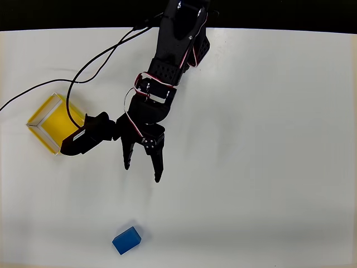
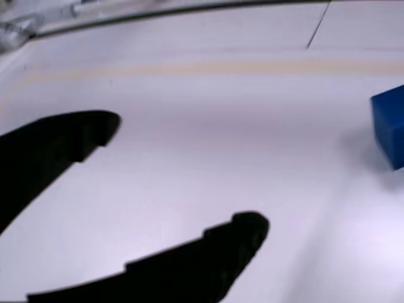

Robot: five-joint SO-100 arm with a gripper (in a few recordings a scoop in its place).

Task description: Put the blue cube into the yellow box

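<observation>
- The white table spreads out under everything in the overhead view, bare surface all around the claw.
- The black arm reaches down from the top edge of the overhead view, black cables trailing off to the left behind the claw.
- The yellow box sits to the left of the claw and a little above it in the overhead view, well apart from the fingertips, its right corner hidden under the black wrist housing.
- The claw is spread, two fingers splayed with bare table between them, gripping nothing; the wrist view shows the same gap.
- The blue cube lies below the fingertips in the overhead view, clear of them, and at the right edge of the wrist view.
</observation>
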